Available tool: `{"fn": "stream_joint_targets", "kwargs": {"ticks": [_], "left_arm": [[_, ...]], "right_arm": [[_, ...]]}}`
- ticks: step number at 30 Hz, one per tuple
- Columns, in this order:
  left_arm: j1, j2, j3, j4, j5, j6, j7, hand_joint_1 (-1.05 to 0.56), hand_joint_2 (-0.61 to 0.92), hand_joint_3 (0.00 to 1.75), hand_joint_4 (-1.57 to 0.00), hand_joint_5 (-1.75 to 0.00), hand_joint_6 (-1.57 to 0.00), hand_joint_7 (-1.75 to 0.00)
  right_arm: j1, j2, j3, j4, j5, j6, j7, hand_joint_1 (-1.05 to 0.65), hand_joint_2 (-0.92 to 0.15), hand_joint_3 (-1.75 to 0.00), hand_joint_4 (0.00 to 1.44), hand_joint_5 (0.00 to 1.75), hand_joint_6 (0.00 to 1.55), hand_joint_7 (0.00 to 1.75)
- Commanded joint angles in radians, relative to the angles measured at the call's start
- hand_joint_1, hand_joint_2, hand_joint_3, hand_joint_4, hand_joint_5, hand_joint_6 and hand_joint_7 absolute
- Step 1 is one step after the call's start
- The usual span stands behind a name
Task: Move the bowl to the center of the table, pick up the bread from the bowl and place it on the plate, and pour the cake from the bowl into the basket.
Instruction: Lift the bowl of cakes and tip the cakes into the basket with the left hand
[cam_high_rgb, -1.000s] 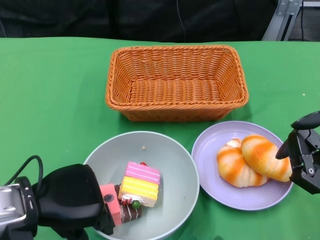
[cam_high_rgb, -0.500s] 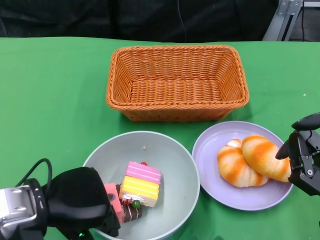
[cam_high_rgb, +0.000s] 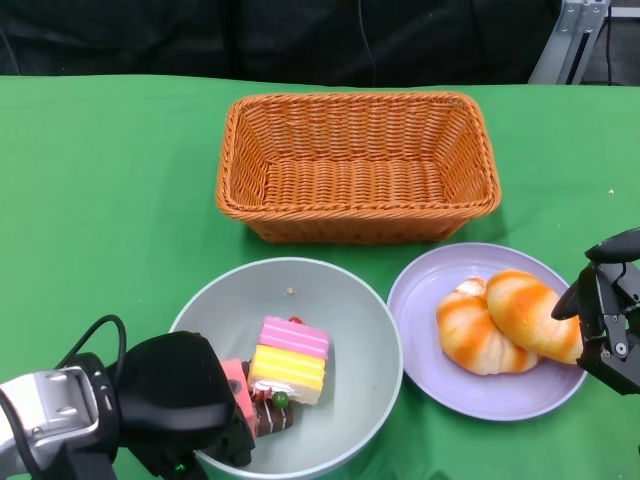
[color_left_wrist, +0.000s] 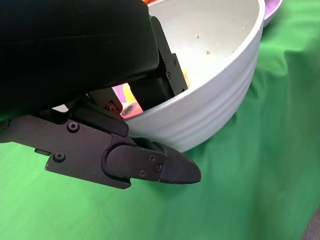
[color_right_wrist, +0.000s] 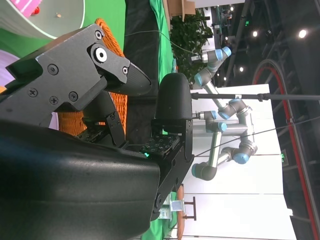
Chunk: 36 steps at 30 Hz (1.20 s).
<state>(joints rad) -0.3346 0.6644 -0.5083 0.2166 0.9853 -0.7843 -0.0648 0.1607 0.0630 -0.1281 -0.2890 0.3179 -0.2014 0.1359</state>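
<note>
The grey bowl (cam_high_rgb: 340, 315) sits near the table's front, left of the purple plate (cam_high_rgb: 425, 300). In it lie a pink and yellow layered cake (cam_high_rgb: 290, 360) and a chocolate piece (cam_high_rgb: 272, 412). My left hand (cam_high_rgb: 185, 408) is open around the bowl's near-left rim. The left wrist view shows fingers inside the bowl (color_left_wrist: 210, 105) and a thumb (color_left_wrist: 150, 167) under its outer wall. Two orange-striped breads (cam_high_rgb: 470, 332) (cam_high_rgb: 530, 312) rest on the plate. My right hand (cam_high_rgb: 607, 312) hovers at the plate's right edge with fingers apart, holding nothing. The orange wicker basket (cam_high_rgb: 358, 165) stands behind, with nothing in it.
Green cloth covers the table. Its dark far edge runs just behind the basket. A metal frame (cam_high_rgb: 570, 35) rises at the back right. In the right wrist view my right hand (color_right_wrist: 100, 100) fills the picture, and other robot arms (color_right_wrist: 220, 110) stand far off.
My left hand and forearm have pushed further right along the bowl's rim. The whole picture has shifted slightly right. The right hand has barely moved.
</note>
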Motion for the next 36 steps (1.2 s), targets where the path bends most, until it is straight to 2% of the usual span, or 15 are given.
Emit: {"fn": "stream_joint_targets", "kwargs": {"ticks": [1, 2, 5, 9, 12, 22, 23, 25, 26, 31, 36], "left_arm": [[0.011, 0.004, -0.017, 0.008, 0.008, 0.025, -0.031, -0.72, 0.92, 0.22, -0.82, 0.00, -0.82, 0.00], [0.015, 0.006, -0.015, 0.002, 0.003, 0.031, -0.038, -0.72, 0.92, 0.22, -0.69, 0.00, -0.68, 0.00], [0.028, 0.011, -0.004, -0.010, -0.004, 0.040, -0.030, -0.74, 0.92, 0.20, -0.48, 0.00, -0.50, 0.00], [0.037, 0.018, 0.006, -0.023, -0.017, 0.048, -0.031, -0.75, 0.92, 0.18, -0.36, 0.00, -0.41, 0.00], [0.039, 0.022, 0.012, -0.028, -0.029, 0.048, -0.033, -0.75, 0.92, 0.18, -0.35, 0.00, -0.42, -0.01], [0.036, 0.028, 0.008, -0.039, -0.016, 0.060, -0.043, -0.75, 0.92, 0.21, -0.44, -0.04, -0.48, -0.02], [0.036, 0.029, 0.006, -0.042, -0.004, 0.065, -0.041, -0.72, 0.92, 0.21, -0.58, -0.08, -0.58, -0.05], [0.035, 0.028, 0.003, -0.043, 0.006, 0.070, -0.040, -0.69, 0.92, 0.21, -0.66, -0.09, -0.64, -0.05], [0.036, 0.027, 0.002, -0.042, 0.005, 0.071, -0.041, -0.66, 0.92, 0.20, -0.76, -0.09, -0.74, -0.06], [0.035, 0.024, -0.001, -0.034, 0.003, 0.065, -0.035, -0.63, 0.92, 0.18, -0.84, -0.08, -0.81, -0.06], [0.036, 0.000, -0.004, 0.012, 0.004, 0.048, 0.037, -0.52, 0.91, 0.05, -0.96, -0.06, -0.88, -0.03]], "right_arm": [[0.005, 0.000, -0.007, -0.008, 0.003, -0.015, -0.006, -0.14, -0.51, -1.09, 0.70, 1.70, 0.64, 1.33], [0.004, 0.001, -0.006, -0.007, 0.002, -0.016, -0.007, -0.14, -0.50, -1.10, 0.70, 1.70, 0.65, 1.34], [0.003, -0.003, -0.006, -0.005, 0.008, -0.011, -0.001, -0.15, -0.50, -1.10, 0.70, 1.70, 0.65, 1.34], [0.003, -0.006, -0.007, -0.005, 0.017, -0.003, 0.004, -0.16, -0.50, -1.11, 0.70, 1.71, 0.64, 1.34], [0.003, -0.005, -0.006, -0.003, 0.000, -0.014, -0.002, -0.14, -0.50, -1.12, 0.70, 1.70, 0.64, 1.34], [0.002, -0.005, -0.006, -0.006, -0.011, -0.006, -0.006, -0.16, -0.48, -1.14, 0.69, 1.71, 0.64, 1.35], [0.002, -0.003, -0.006, -0.008, -0.010, -0.004, -0.008, -0.15, -0.49, -1.12, 0.69, 1.71, 0.64, 1.34], [-0.001, 0.000, -0.007, -0.007, -0.005, -0.009, -0.008, -0.14, -0.50, -1.10, 0.70, 1.71, 0.64, 1.34], [-0.003, 0.001, -0.009, -0.003, -0.002, -0.015, -0.006, -0.14, -0.50, -1.10, 0.70, 1.71, 0.64, 1.34], [-0.005, 0.002, -0.010, -0.001, 0.002, -0.020, -0.006, -0.13, -0.49, -1.11, 0.69, 1.72, 0.65, 1.33], [-0.003, 0.005, -0.008, -0.010, -0.001, -0.014, -0.016, -0.16, -0.48, -1.13, 0.69, 1.73, 0.64, 1.34]]}}
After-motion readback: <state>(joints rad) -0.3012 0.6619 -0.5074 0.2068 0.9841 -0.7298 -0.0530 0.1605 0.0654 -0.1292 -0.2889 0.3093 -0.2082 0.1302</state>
